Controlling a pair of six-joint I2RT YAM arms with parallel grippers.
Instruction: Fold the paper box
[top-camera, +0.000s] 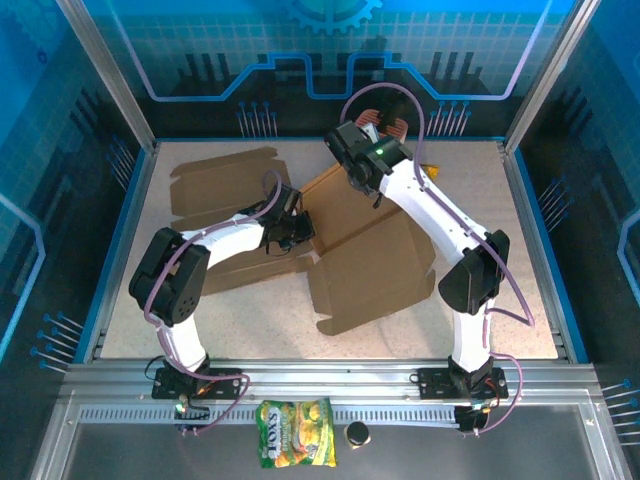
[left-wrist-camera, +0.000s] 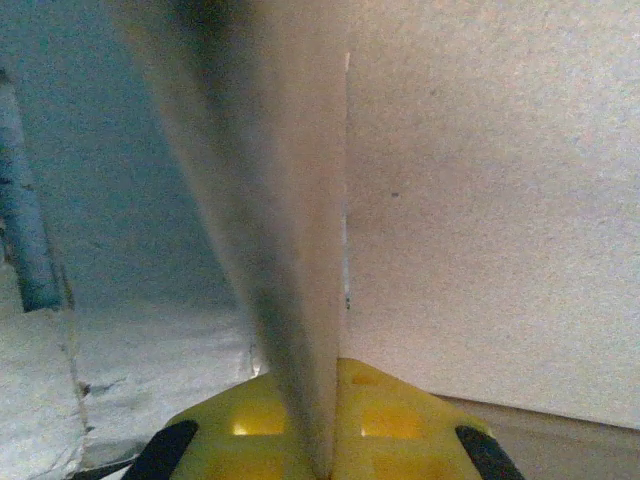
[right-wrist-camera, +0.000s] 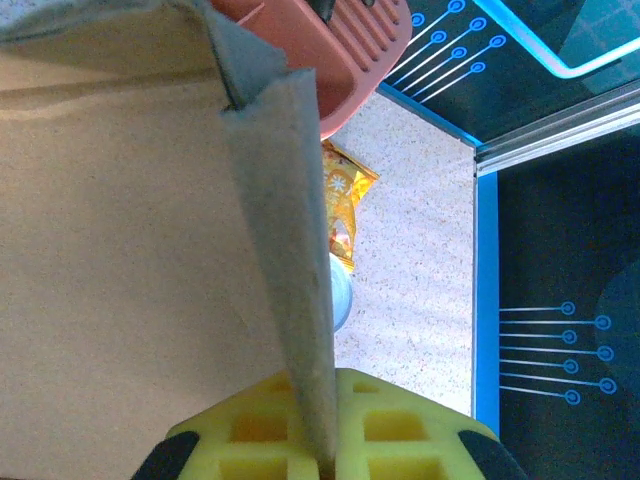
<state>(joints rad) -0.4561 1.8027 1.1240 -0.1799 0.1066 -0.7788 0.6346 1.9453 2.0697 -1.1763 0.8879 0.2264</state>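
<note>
We see a cardboard box (top-camera: 372, 268), partly lifted, at the middle of the table (top-camera: 520, 300).
Our left gripper (top-camera: 292, 232) is clamped on the box's left flap; our right gripper (top-camera: 362, 172) is clamped on its raised far edge.

Two flat brown cardboard box blanks (top-camera: 375, 265), one at the centre of the top view, the other blank (top-camera: 215, 185) at its upper left. Two white robot arms with black joints, the left arm (top-camera: 215, 245) and the right arm (top-camera: 440, 215). At the bottom centre, one yellow-green printed snack bag (top-camera: 295, 447) and one small black round object (top-camera: 357, 434). One pink ribbed plastic basket (right-wrist-camera: 350, 45) and one small yellow foil packet (right-wrist-camera: 342, 195) in the right wrist view
</note>
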